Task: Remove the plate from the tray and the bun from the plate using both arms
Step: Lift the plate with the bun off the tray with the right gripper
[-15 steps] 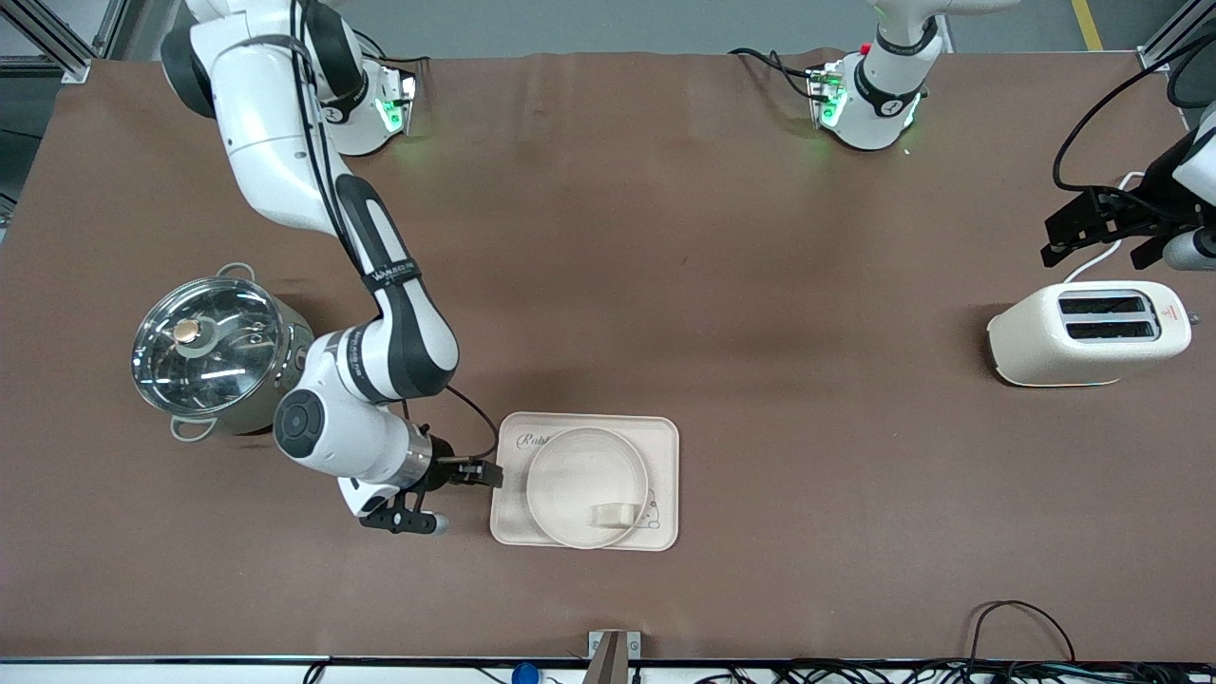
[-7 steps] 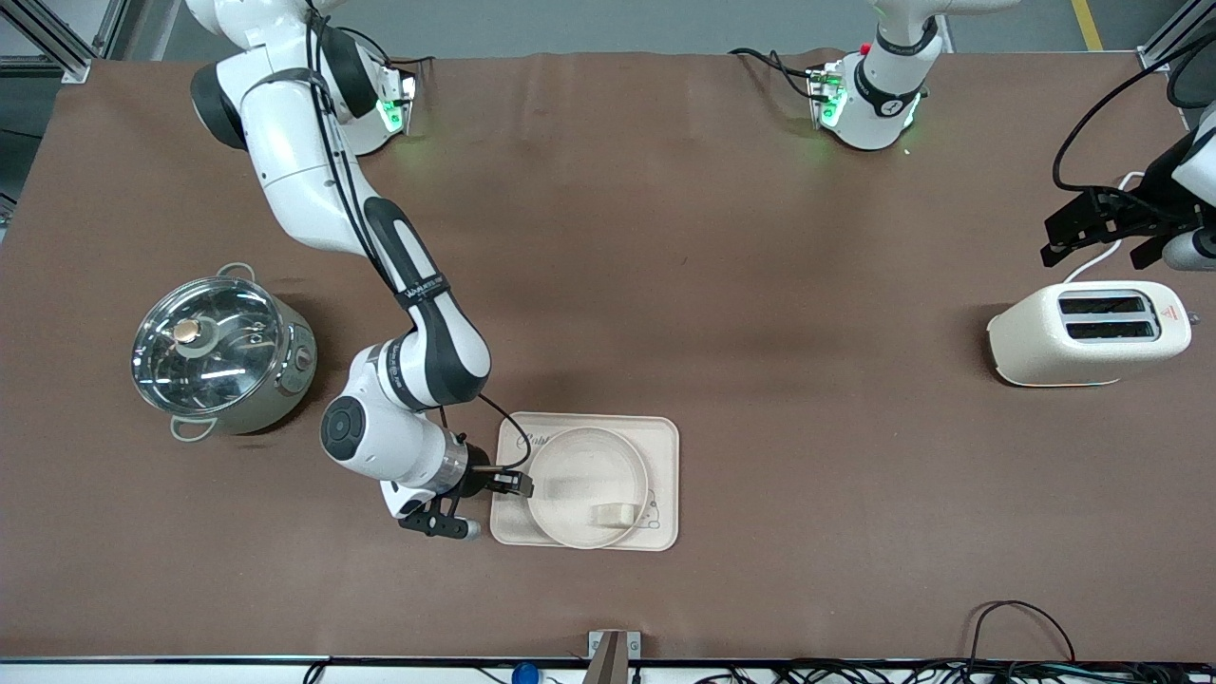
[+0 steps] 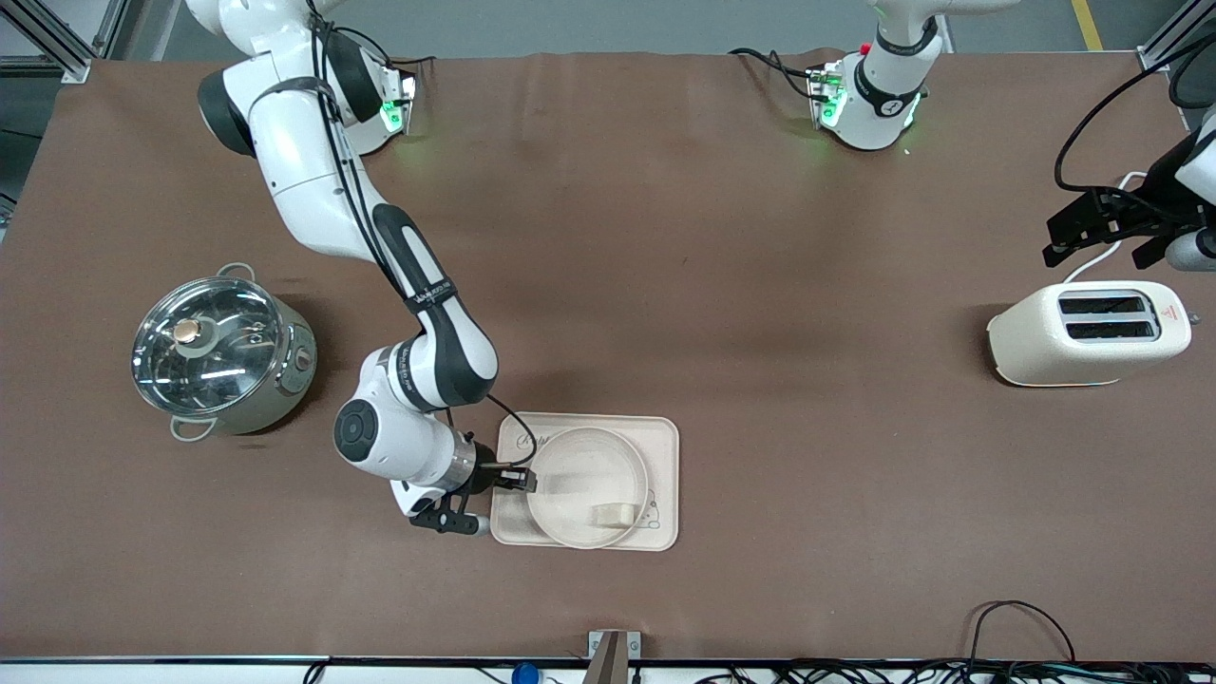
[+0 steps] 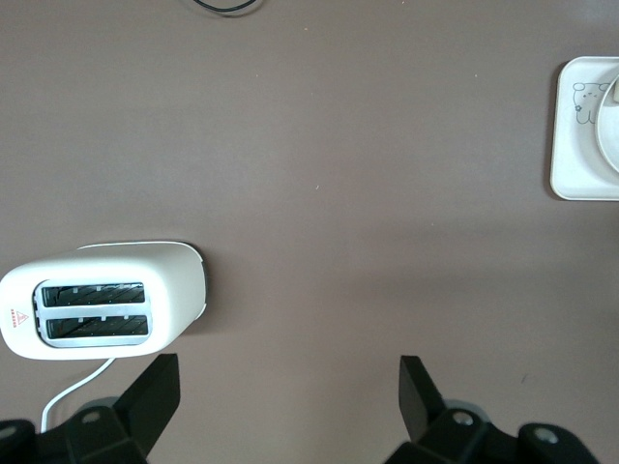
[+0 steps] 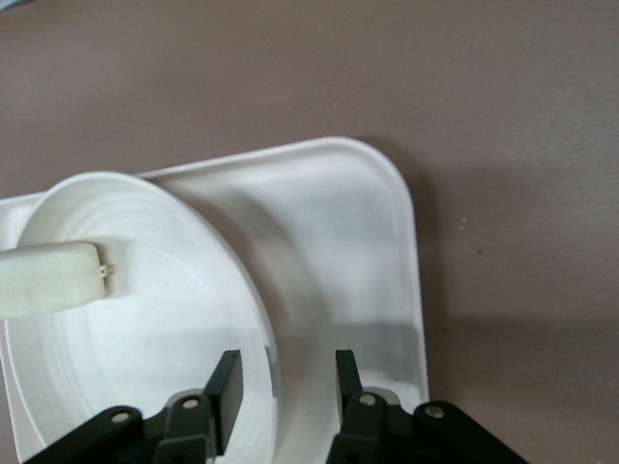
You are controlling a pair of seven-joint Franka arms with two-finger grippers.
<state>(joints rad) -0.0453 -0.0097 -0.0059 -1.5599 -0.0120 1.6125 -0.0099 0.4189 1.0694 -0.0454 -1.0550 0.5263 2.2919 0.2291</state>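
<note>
The round cream plate [image 3: 587, 486] sits on the rectangular cream tray [image 3: 665, 475], nearer to the front camera than the table's middle. The pale bun [image 3: 615, 514] lies in the plate near its front rim. My right gripper [image 3: 518, 478] is closing at the plate's rim on the right arm's side. In the right wrist view its fingers [image 5: 224, 390] straddle the plate's rim [image 5: 272, 372], one inside the plate and one over the tray; the bun [image 5: 50, 277] also shows there. My left gripper [image 3: 1092, 228] is open, held above the table by the toaster [image 3: 1088, 332].
A steel pot with a glass lid [image 3: 220, 353] stands toward the right arm's end. The cream toaster also shows in the left wrist view [image 4: 102, 311], and the tray's corner [image 4: 580, 184] shows there too. Cables lie along the front edge [image 3: 1016, 617].
My right gripper has moved from beside the tray toward the plate, and its fingers now straddle the plate's rim. The left arm has not moved.
</note>
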